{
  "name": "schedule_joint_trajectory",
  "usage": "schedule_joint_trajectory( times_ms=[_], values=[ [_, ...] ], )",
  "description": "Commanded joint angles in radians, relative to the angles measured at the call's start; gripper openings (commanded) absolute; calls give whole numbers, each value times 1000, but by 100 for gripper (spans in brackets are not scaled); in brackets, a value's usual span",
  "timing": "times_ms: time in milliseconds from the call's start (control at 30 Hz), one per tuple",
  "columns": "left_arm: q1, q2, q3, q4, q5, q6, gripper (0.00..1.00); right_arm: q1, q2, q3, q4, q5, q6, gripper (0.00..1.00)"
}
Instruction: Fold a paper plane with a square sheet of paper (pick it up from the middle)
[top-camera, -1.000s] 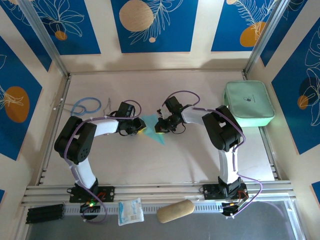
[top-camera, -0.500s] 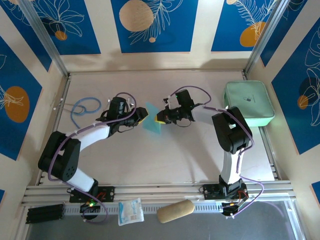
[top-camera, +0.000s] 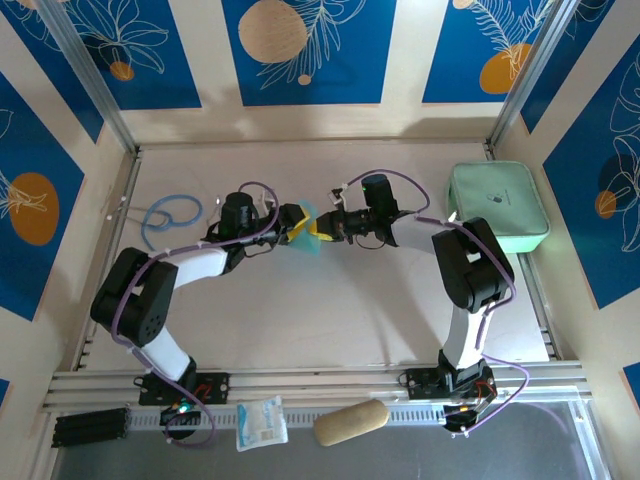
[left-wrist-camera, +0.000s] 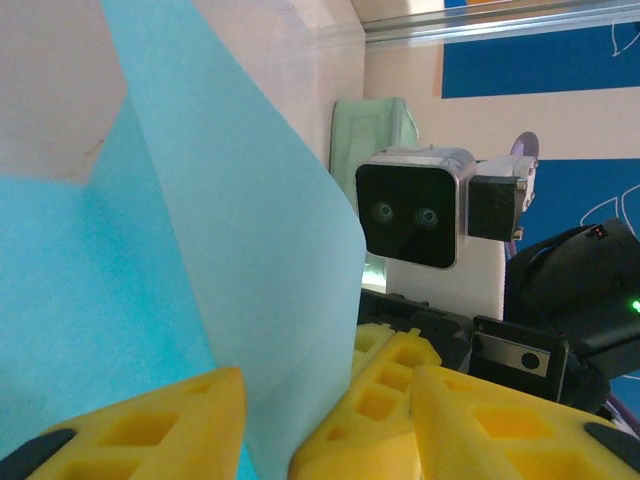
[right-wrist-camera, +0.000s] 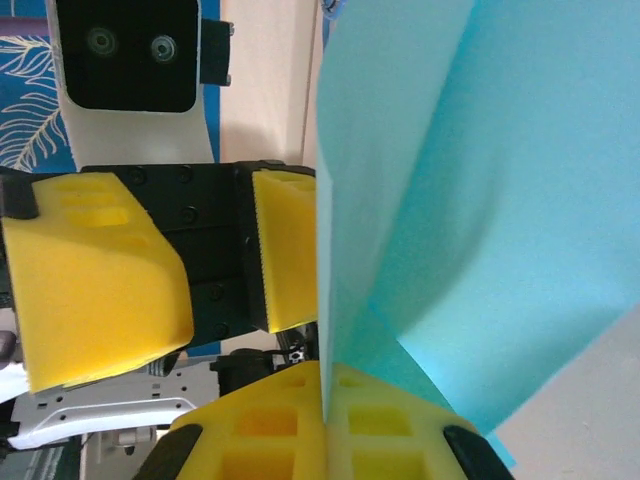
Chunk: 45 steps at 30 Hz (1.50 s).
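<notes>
The light-blue paper plane, a folded sheet with flaps spreading from a crease, hangs off the table at mid-table between both grippers. My right gripper comes in from the right and is shut on its fold; in the right wrist view its yellow pads pinch the paper edge-on. My left gripper faces it from the left with its jaws apart. In the left wrist view the left gripper straddles the paper and the right gripper's fingertips. No left pad visibly presses the paper.
A mint-green zip case lies at the right edge of the table. A blue cable loop lies at the far left. On the front rail sit a white snack packet and a tan roll.
Both grippers have moved toward the back of the table with the paper. The left gripper's jaws have spread apart, letting go of the paper. The right gripper stays shut on it.
</notes>
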Motion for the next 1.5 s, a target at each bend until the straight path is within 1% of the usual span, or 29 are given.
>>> schedule_joint_trajectory(
  times_ms=[0, 100, 300, 433, 600, 733, 900, 1167, 1267, 1467],
  values=[
    [7, 3, 7, 63, 21, -25, 47, -5, -42, -24, 50, -47, 42, 0],
    [7, -11, -5, 19, 2, -8, 47, -7, -42, -30, 65, -44, 52, 0],
    [7, -65, -39, -70, -69, 38, 50, -9, -48, -27, 35, -18, 28, 0],
    [7, -53, -23, -52, -36, 22, 51, -7, -40, -27, 31, -21, 19, 1],
    [-3, -5, 11, 18, 23, -4, 50, 2, -28, -21, 42, -47, 21, 1],
    [-7, 13, 10, 86, 46, -38, 46, 6, -23, -24, 54, -57, 27, 2],
    [-7, 24, -1, 149, 57, -75, 38, 7, -20, -23, 49, -64, 25, 4],
    [-7, 20, -6, 149, 53, -68, 28, 4, -23, -31, 42, -50, 25, 4],
    [-7, 17, -9, 148, 46, -63, 27, 0, -26, -36, 36, -41, 26, 5],
    [-6, 17, -13, 150, 38, -57, 26, -7, -31, -48, 48, -34, 37, 6]
  ],
)
